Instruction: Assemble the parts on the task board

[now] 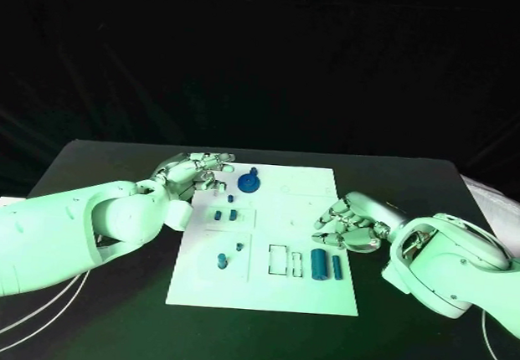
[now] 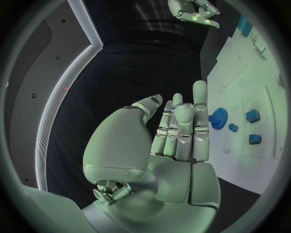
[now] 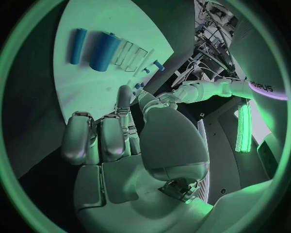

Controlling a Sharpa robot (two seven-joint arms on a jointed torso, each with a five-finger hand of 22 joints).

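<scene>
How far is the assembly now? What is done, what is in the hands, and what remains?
Much looks done: the blue gear and the small blue pieces look set in place on the task board, the two cylinders lie loose, and the empty slots stay unfilled. Nothing is in hand: the left hand is at the board's far left corner, fingers apart; the right hand is at its right edge, fingers curled, empty. Only placement of the two cylinders remains.
</scene>
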